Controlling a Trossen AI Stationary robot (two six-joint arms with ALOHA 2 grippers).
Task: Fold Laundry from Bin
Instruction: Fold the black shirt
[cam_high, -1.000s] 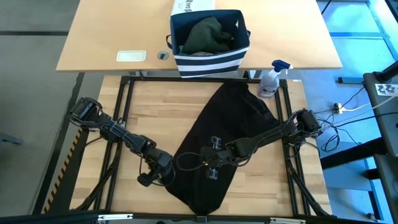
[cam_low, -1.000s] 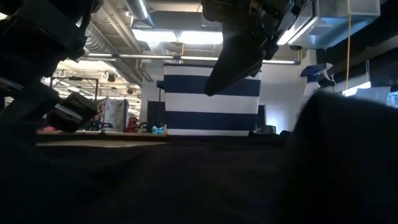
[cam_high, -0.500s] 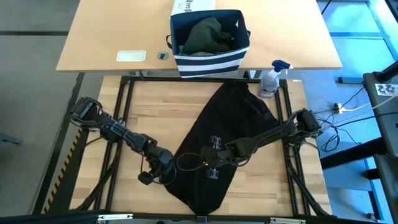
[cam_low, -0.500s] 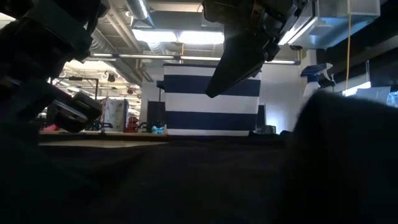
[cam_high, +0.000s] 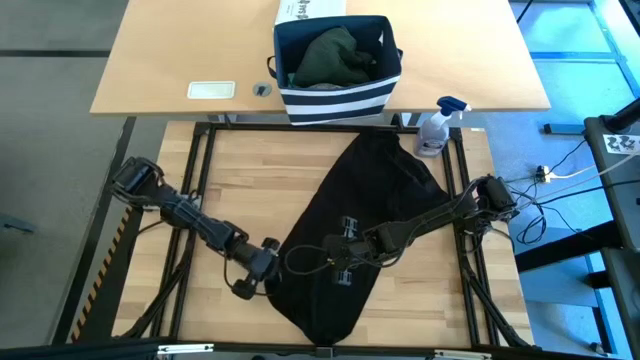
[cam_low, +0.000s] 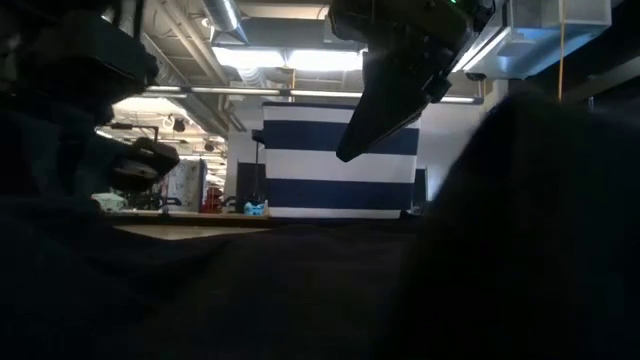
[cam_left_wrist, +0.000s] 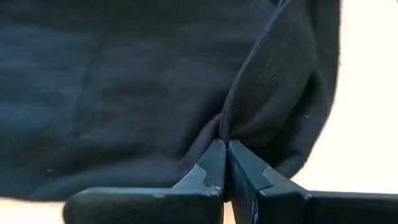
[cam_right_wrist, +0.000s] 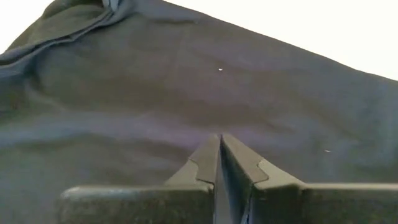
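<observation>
High view: spray bottle beside bin

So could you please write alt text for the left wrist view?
The left gripper is shut on a raised fold of the black garment, its dark fingers pressed together. The dark cloth fills most of the picture, with pale wooden table showing along one side.

Left gripper and right gripper, both pinched closed.

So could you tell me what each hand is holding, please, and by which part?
The left hand pinches the black garment at its left edge. The right hand is shut but holds nothing, above its middle.
</observation>
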